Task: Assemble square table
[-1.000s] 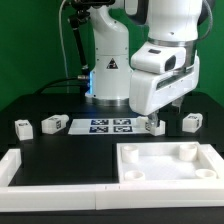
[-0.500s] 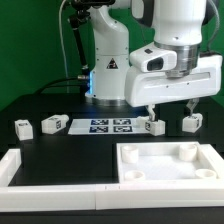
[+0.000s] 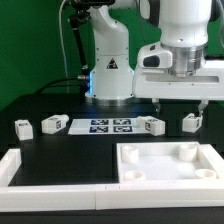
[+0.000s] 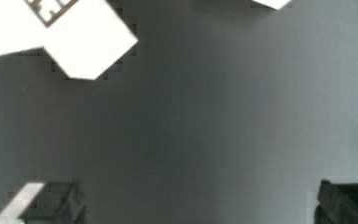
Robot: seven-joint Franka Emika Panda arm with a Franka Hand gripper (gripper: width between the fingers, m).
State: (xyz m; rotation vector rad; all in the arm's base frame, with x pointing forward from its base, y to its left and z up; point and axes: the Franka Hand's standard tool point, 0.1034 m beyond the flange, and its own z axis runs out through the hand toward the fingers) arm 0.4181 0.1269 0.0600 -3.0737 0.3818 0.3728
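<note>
Toward the exterior view's right, the gripper [image 3: 184, 106] hangs above the table with its jaws spread wide and nothing in them. The square tabletop [image 3: 168, 166] lies in front, sockets up. It looks stiff, light and slick, best gripped by an edge wall. A leg [image 3: 191, 121] stands behind it, near the marker board [image 3: 104, 125], and the border rail [image 3: 40, 165] hems the front. On the wrist view, the fingertips [image 4: 39, 203] flank bare table, with a white tagged piece [image 4: 83, 42] at the frame's edge.
</note>
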